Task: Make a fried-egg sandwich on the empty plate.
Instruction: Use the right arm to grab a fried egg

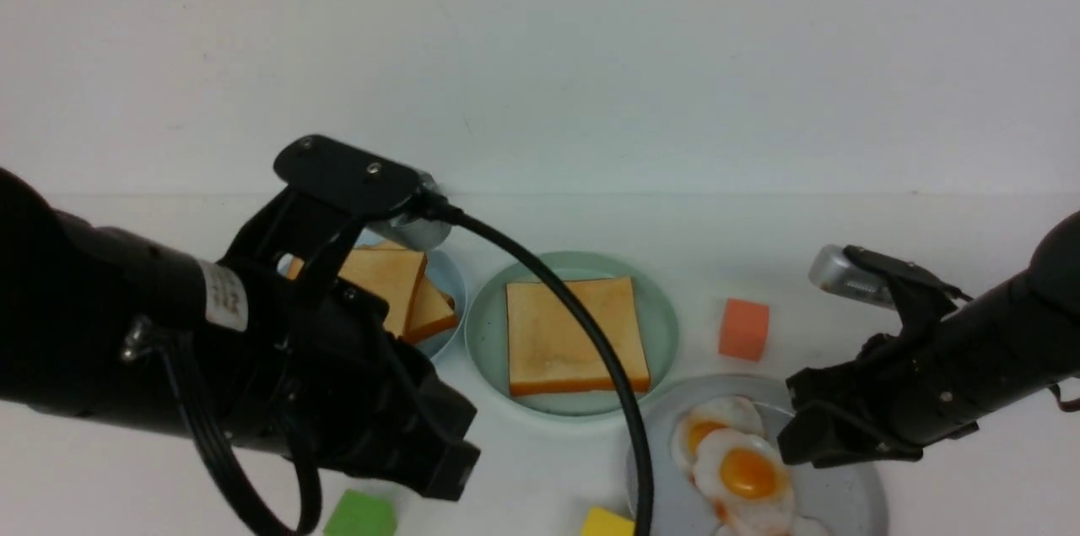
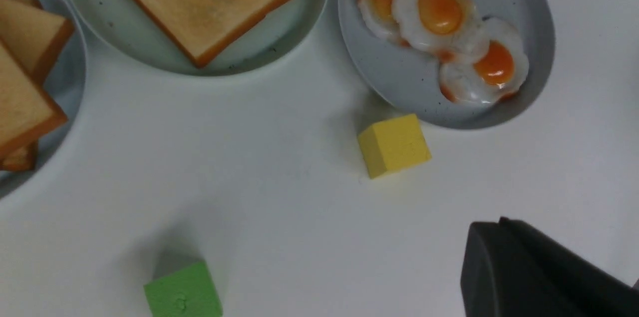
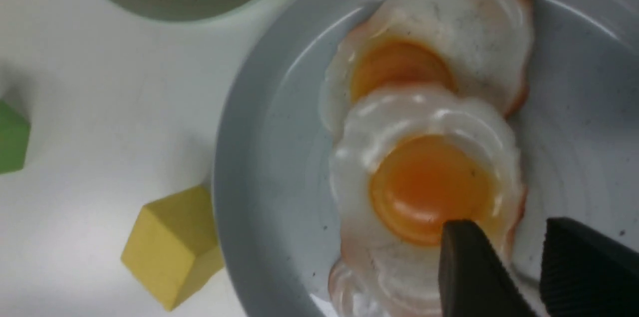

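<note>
Mint-green plate [image 1: 488,350] carried one toast slice [image 1: 575,335], no egg yet. Your right gripper [image 3: 529,277] hung parted over the rim of the top fried egg [image 3: 429,177] on the grey plate [image 3: 259,157]; left gripper [image 1: 443,468] was closed, empty. Egg step in hand: you'd next pinch that rim, lift cleanly.

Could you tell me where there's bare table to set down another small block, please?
The widest free patch lies on the robot's side of the mint-green plate, between the green cube and the yellow cube. The table strip behind the plates, toward the wall, is bare too. It is crowded between the blue plate, mint-green plate and grey plate.
</note>
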You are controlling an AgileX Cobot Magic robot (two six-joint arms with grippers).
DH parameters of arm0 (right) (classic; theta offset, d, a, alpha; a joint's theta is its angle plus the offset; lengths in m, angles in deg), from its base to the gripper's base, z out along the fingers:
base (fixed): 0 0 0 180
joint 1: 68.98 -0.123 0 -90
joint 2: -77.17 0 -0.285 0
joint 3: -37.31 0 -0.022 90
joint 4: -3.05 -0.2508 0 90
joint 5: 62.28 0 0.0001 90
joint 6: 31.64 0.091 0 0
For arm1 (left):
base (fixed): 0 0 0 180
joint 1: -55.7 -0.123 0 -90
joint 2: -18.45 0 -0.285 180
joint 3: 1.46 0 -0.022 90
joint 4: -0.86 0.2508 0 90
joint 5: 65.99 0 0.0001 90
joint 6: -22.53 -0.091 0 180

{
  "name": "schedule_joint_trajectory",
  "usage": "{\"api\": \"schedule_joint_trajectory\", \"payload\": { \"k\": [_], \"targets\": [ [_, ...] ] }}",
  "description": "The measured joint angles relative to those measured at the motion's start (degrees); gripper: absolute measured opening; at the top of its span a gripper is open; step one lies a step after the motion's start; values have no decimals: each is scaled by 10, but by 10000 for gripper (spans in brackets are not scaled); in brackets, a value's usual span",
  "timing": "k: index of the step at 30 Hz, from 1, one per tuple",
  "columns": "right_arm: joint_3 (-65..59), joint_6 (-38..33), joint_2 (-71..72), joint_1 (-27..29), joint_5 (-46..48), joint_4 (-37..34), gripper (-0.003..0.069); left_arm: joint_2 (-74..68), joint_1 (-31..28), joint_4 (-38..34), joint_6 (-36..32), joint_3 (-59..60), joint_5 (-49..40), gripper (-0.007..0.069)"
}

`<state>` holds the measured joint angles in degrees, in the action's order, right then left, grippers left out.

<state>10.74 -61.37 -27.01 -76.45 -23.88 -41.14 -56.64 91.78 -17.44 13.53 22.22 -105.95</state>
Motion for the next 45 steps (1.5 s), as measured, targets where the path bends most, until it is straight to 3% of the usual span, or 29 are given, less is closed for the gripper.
{"api": "schedule_joint_trajectory", "payload": {
  "k": [15, 22, 32, 36, 39, 45],
  "targets": [
    [5, -2, -48, 0, -31, -8, 242, -1, 0, 0, 6, 0, -13, -13],
    [6, -5, -72, 1, -34, -62, 242, -1, 0, 0, 6, 0, -18, -13],
    [10, -30, -83, 1, -7, -80, 237, -1, 0, 0, 6, 0, -18, -13],
    [10, -34, -84, 1, 0, -80, 181, -1, 0, 0, 6, 0, -18, -11],
    [10, -42, -84, 1, 10, -81, 31, -1, 0, 0, 6, 0, -19, -10],
    [10, -47, -84, 1, 11, -83, 8, -1, 0, 0, 6, 0, -19, -6]
  ]
}}
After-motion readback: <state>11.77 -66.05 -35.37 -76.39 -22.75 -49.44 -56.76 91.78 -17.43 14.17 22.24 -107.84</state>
